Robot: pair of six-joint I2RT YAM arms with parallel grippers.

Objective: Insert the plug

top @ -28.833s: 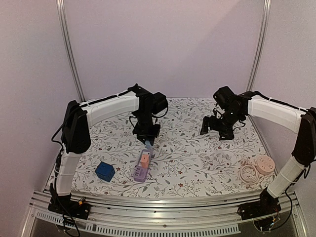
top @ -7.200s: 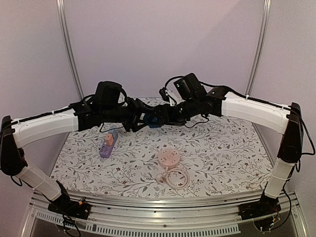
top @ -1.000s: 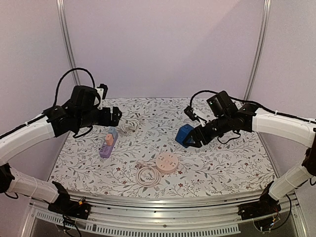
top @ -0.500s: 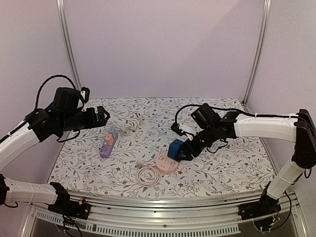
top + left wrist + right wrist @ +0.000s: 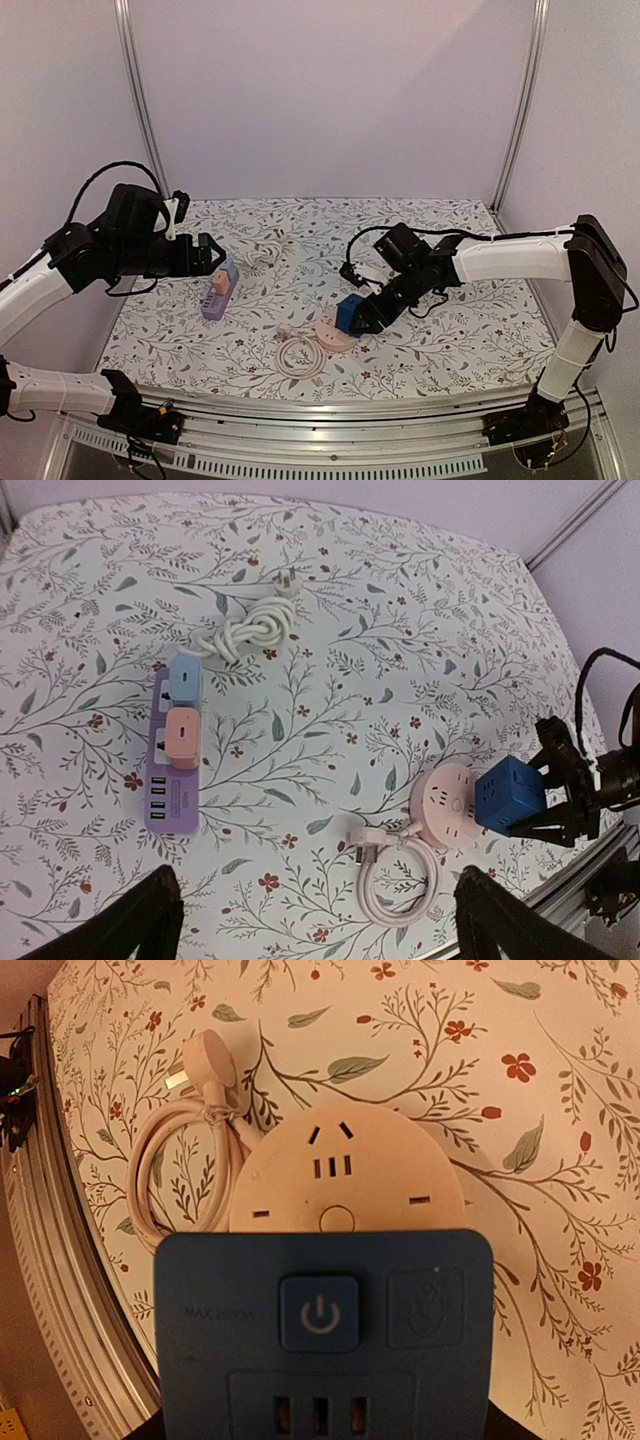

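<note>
My right gripper is shut on a blue cube adapter, the plug. The cube hangs just over the far right edge of a pink round socket. In the right wrist view the cube's face with its power button fills the lower frame, and the pink socket shows behind it. The cube's underside is hidden. The pink socket's coiled cord ends in a white plug. My left gripper hovers high above the table's left side, open and holding nothing.
A purple power strip with a blue and a pink adapter plugged in lies at the left. A knotted white cable with a plug lies behind it. The metal rail of the table's front edge runs close to the pink socket.
My right arm has carried the blue cube left and down until it overlaps the pink round socket. The left arm has risen, drawn well back to the left and turned toward the table's middle.
</note>
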